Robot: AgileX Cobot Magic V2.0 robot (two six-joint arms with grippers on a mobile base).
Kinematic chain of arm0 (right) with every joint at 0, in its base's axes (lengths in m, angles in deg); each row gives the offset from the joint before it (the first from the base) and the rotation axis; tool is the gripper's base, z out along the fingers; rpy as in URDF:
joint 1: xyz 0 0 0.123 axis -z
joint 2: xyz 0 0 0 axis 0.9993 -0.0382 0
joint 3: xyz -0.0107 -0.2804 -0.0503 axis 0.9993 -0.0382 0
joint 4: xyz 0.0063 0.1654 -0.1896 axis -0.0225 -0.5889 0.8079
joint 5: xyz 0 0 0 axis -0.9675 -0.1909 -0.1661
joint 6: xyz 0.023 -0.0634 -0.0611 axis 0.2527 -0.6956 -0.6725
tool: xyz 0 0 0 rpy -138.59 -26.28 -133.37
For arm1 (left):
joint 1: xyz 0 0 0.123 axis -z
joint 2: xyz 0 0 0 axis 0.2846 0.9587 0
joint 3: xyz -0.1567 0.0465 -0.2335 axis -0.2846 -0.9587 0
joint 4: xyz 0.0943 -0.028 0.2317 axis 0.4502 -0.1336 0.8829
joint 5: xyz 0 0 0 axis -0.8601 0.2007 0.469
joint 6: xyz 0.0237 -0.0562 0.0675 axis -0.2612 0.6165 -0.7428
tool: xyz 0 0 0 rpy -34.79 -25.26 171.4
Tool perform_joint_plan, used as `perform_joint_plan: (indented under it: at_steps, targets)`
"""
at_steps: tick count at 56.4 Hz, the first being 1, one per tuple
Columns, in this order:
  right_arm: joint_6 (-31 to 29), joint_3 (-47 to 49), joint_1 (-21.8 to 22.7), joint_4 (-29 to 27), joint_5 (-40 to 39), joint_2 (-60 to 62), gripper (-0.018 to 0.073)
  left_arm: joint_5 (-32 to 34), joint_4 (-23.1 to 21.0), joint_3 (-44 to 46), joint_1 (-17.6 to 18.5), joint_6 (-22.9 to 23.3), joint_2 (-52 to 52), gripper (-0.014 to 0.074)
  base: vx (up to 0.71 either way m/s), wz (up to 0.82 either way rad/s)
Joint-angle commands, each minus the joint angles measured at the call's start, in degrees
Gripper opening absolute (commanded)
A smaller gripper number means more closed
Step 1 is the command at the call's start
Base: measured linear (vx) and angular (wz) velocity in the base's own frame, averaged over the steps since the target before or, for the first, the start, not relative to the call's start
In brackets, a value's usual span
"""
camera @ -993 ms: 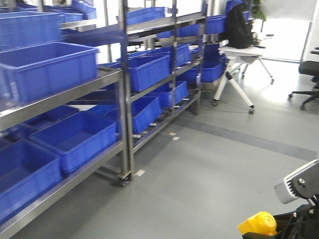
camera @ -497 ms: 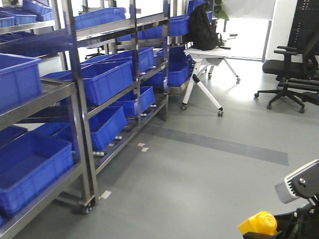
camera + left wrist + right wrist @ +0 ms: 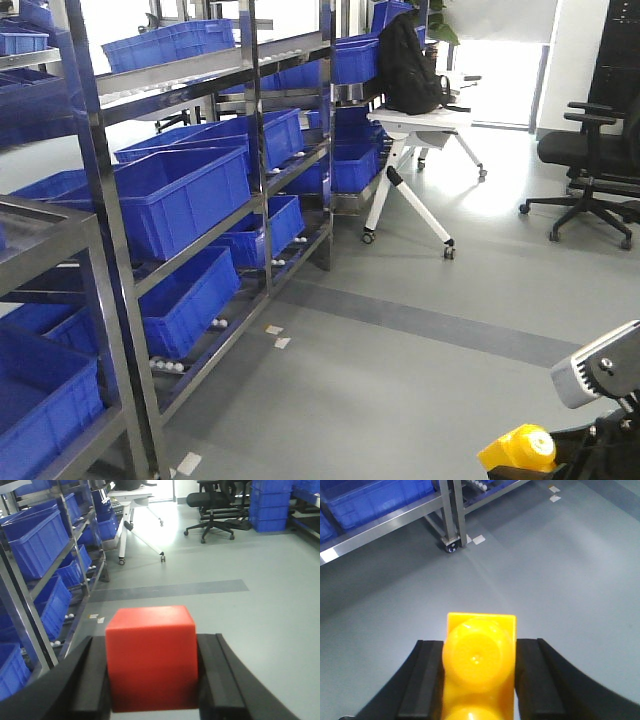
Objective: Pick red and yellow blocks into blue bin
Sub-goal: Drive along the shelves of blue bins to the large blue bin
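Note:
In the left wrist view, my left gripper (image 3: pixel 154 646) is shut on a plain red cube (image 3: pixel 151 655), with a black finger pressed against each side. It hangs above the grey floor. My right gripper (image 3: pixel 479 647) is shut on the yellow brick (image 3: pixel 480 660), studs facing the camera. The front view shows that yellow brick (image 3: pixel 520 448) at the bottom right, next to the right arm's grey camera housing (image 3: pixel 595 365). Blue bins are in view on the shelving at the left.
Steel wheeled shelving (image 3: pixel 262 150) loaded with ribbed blue crates (image 3: pixel 185 205) lines the left side. A white folding table (image 3: pixel 415 120) carrying a black backpack (image 3: pixel 405 65) stands ahead. A black office chair (image 3: pixel 590 165) is at the right. A shelf caster (image 3: pixel 451 544) is close by.
The front view has shifted: the shelves slid left and closer, while the table and the office chair came further into view. Both grippers still hold their blocks.

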Motion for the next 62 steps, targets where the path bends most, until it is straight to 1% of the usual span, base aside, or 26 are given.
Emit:
perform_joint_plan:
  at_steps: [1, 39, 50, 62]
  targets:
    - [-0.62, 1.63, 0.05, -1.11, -3.5, 0.67, 0.0256, 5.05, -0.36, 1.32, 0.13, 0.41, 1.15, 0.0286, 0.4, 0.07]
    - [-0.62, 1.63, 0.05, -1.11, -3.5, 0.67, 0.0256, 5.05, -0.36, 1.32, 0.13, 0.41, 1.15, 0.0286, 0.41, 0.02]
    - [-0.62, 1.63, 0.05, -1.11, -3.5, 0.67, 0.0256, 5.05, -0.36, 1.32, 0.13, 0.41, 1.15, 0.0286, 0.32, 0.24]
    - [-0.62, 1.63, 0.05, -1.11, -3.5, 0.67, 0.0256, 5.05, -0.36, 1.32, 0.13, 0.41, 1.15, 0.0286, 0.26, 0.44]
